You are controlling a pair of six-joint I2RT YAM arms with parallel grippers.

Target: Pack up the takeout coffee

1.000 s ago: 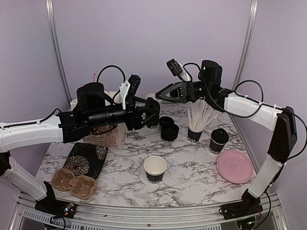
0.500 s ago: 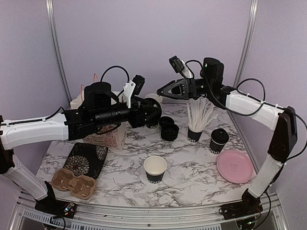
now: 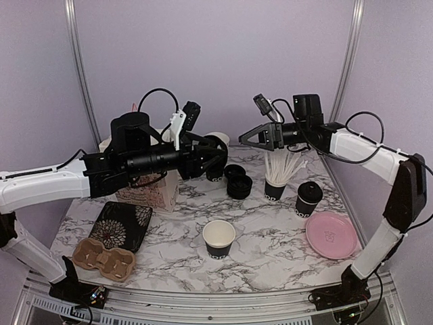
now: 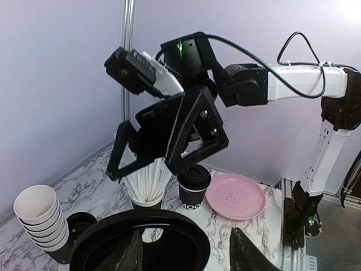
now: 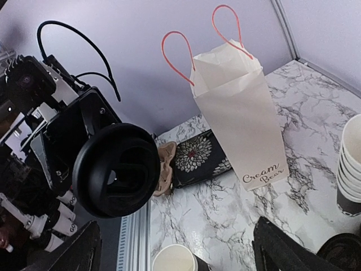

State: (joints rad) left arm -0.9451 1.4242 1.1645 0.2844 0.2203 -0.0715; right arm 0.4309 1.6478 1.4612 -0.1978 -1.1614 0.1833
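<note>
My left gripper (image 3: 218, 154) is shut on a black plastic lid (image 4: 141, 245), held up over the back of the table; the lid (image 5: 117, 169) faces the right wrist camera. My right gripper (image 3: 243, 139) hangs open and empty a short way to the right of the lid, apart from it. One takeout coffee (image 3: 309, 198), a black cup with a lid on, stands at the right beside the pink plate (image 3: 331, 235). It shows in the left wrist view too, as the lidded cup (image 4: 193, 189). An open black cup with a white inside (image 3: 218, 238) stands at the front centre.
A black cup of white straws (image 3: 275, 181) and loose black lids (image 3: 238, 183) stand mid-table. A stack of nested cups (image 4: 39, 217) is at the back. A paper bag (image 5: 240, 113), a floral pouch (image 3: 123, 223) and a cardboard cup carrier (image 3: 103, 257) sit on the left.
My right gripper has opened wide and drawn back to the right, away from the lid. The left gripper keeps the lid and has barely shifted.
</note>
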